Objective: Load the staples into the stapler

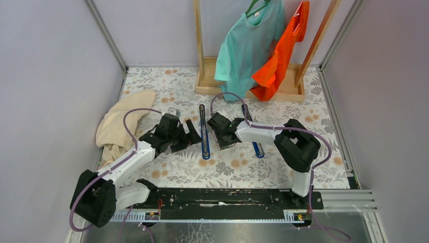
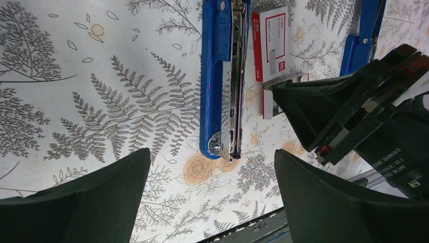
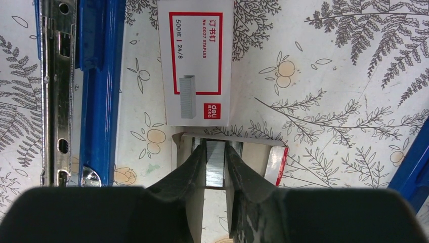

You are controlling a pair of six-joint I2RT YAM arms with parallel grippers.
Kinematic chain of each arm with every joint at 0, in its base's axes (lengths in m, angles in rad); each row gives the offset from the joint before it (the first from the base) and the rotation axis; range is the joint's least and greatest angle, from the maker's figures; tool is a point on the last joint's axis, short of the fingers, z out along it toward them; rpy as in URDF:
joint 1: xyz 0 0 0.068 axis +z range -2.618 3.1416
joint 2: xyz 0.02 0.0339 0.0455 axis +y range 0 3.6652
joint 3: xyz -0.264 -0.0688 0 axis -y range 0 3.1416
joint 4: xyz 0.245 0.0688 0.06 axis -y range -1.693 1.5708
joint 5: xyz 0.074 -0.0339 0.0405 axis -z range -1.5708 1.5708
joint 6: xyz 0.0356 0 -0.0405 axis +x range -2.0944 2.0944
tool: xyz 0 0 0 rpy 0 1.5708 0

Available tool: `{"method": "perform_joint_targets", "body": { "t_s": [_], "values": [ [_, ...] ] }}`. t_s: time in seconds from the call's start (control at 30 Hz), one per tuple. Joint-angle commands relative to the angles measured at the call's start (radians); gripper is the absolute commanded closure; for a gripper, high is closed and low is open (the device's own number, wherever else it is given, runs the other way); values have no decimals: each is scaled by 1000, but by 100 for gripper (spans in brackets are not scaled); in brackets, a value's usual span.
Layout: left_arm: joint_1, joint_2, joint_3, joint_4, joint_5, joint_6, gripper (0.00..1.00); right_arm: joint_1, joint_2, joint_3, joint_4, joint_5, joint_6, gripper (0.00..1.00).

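Right tool: nearly closed, my fingers flank the staples in their opened box; firm hold I cannot tell.
Staples' long axis: straight ahead of my tool.
Stapler: open, parallel, just left.
Left tool: wide open, empty.

Two grippers are showing: one left gripper and one right gripper. Two blue staplers are lying near them: the opened stapler is lying between the two pairs of jaws, just left of the right pair, and the second stapler is lying to the right of the right pair. One staple box is lying directly ahead of the right jaws. One block of staples is sitting between those jaws. Well beyond both pairs, two shirts are hanging, one teal shirt and one orange shirt, on one wooden rack. One beige cloth is lying left of the left jaws.
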Motion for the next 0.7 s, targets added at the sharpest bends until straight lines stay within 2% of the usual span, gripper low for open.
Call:
{"method": "perform_joint_targets", "body": {
  "t_s": [0.0,0.17,0.67],
  "values": [
    [4,18,-36,111,73,-36,2,7,-11,26,-3,35,9,77],
    [-11,48,-59,169,106,-61,3,7,-54,9,3,34,9,81],
    [-116,177,-90,347,131,-158,6,7,-213,-62,39,53,19,82]
  ]
}}
